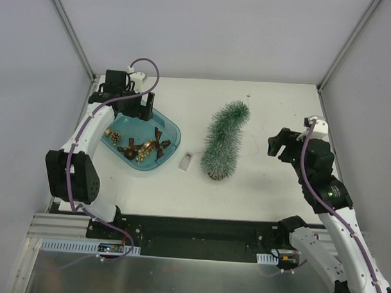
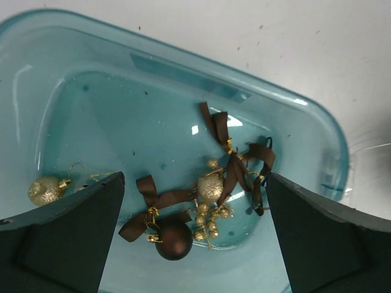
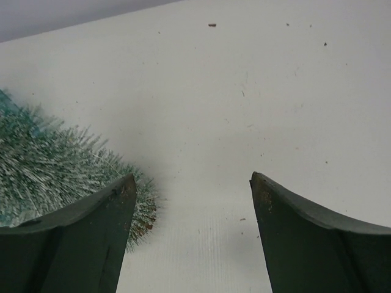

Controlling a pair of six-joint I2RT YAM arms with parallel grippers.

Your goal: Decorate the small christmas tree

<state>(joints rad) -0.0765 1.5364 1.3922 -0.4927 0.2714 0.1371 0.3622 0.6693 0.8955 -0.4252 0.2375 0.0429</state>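
Note:
The small frosted-green christmas tree [image 1: 224, 140] stands on its brown base in the middle of the table; its lower branches show at the left of the right wrist view [image 3: 55, 171]. The teal tray [image 1: 170, 129] holds a brown ball [image 2: 173, 239], a gold glitter ball [image 2: 210, 188], a gold berry sprig [image 2: 211, 220], brown ribbon bows [image 2: 235, 162] and another gold ball [image 2: 44, 190]. My left gripper [image 1: 140, 110] hangs open over the tray's far side [image 2: 194, 195], holding nothing. My right gripper [image 1: 280, 145] is open and empty, right of the tree [image 3: 192, 189].
A small clear plastic piece [image 1: 186, 161] lies on the table between the tray and the tree. Grey walls close in the white table at the back and both sides. A black rail runs along the near edge [image 1: 199, 230].

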